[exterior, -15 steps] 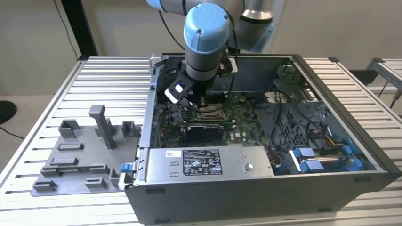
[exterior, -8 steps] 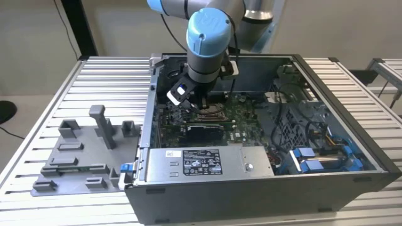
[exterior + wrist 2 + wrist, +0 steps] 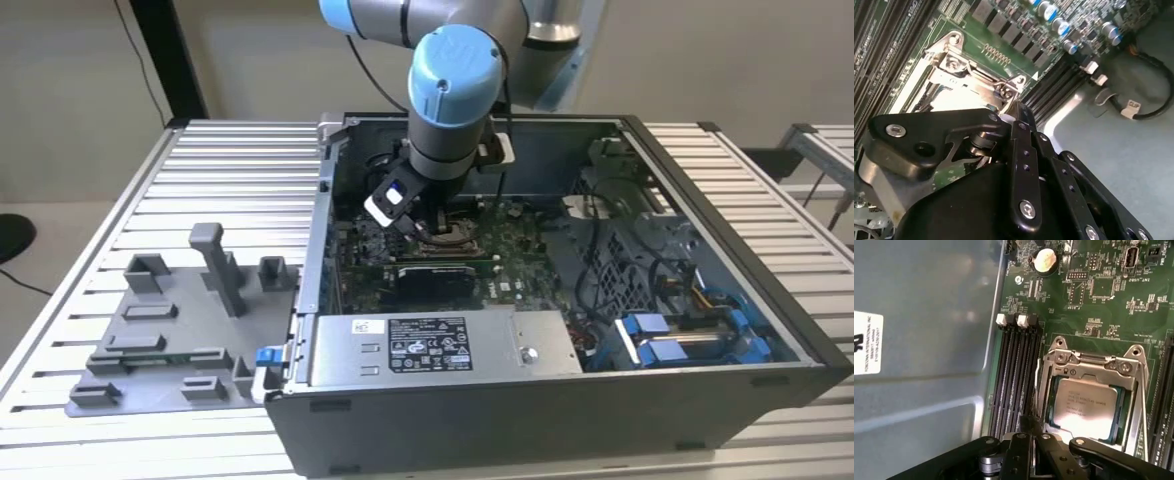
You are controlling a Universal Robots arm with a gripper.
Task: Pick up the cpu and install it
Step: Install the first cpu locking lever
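Observation:
The cpu, a flat square chip with a pale silver top, lies inside the metal socket frame on the green motherboard. My gripper is low over the board at the edge of the frame, on the side towards the black memory slots. Its black fingers are shut together into one narrow tip and hold nothing. In the second wrist view that gripper tip stands against a corner of the socket frame. In the exterior view the gripper reaches down into the open computer case.
A power supply fills the case's near side, and blue-clipped drive bays sit towards the exterior view's right. Grey plastic fixture blocks stand on the slatted table at the exterior view's left. Capacitors and a loose cable lie near the socket.

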